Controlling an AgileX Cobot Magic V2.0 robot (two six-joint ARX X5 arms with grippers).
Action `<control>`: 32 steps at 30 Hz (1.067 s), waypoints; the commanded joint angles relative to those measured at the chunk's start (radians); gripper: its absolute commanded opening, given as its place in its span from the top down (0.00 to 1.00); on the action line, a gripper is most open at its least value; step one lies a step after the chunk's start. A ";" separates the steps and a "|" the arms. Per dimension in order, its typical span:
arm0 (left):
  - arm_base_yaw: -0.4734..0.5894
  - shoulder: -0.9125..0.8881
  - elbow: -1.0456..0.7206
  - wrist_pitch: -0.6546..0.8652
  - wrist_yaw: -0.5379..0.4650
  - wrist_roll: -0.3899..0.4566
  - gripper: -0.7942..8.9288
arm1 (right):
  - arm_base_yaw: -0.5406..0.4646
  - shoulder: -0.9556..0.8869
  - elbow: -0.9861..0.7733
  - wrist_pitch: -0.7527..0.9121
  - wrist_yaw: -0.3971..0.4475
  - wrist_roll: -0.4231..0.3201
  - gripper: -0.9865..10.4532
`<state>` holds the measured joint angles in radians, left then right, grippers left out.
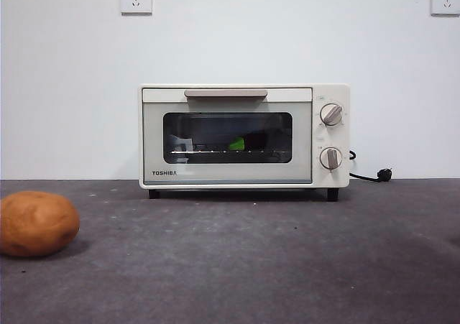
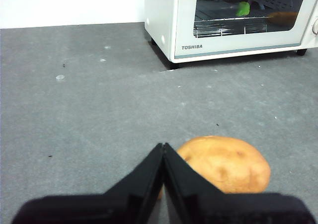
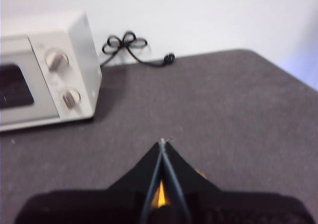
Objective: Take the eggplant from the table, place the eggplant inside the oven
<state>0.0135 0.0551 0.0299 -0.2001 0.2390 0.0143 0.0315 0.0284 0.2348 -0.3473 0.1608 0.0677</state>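
Resting inside the closed oven (image 1: 244, 136), the eggplant (image 1: 237, 144) lies far from both tools (closed, empty).

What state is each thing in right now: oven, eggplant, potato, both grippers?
oven: door shut, standing on the table.
eggplant: inside the oven on the wire rack, green cap showing through the glass.
potato: lying on the table, untouched.
left gripper: shut, empty, above the table beside the potato.
right gripper: shut, empty, away from the oven.
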 commanded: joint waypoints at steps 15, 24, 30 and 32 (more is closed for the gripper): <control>-0.001 0.000 -0.009 0.007 0.003 -0.006 0.92 | -0.007 -0.021 -0.165 0.010 0.003 0.011 0.91; -0.001 0.000 -0.009 0.007 0.003 -0.006 0.92 | -0.007 -0.021 -0.171 0.018 0.004 0.007 0.91; -0.001 0.000 -0.009 0.007 0.003 -0.006 0.92 | -0.006 -0.021 -0.171 0.018 0.003 0.008 0.91; -0.001 0.000 -0.009 0.007 0.003 -0.006 0.92 | -0.006 -0.021 -0.171 0.018 0.003 0.008 0.91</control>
<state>0.0135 0.0551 0.0299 -0.2001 0.2390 0.0143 0.0257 0.0113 0.0765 -0.3412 0.1608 0.0677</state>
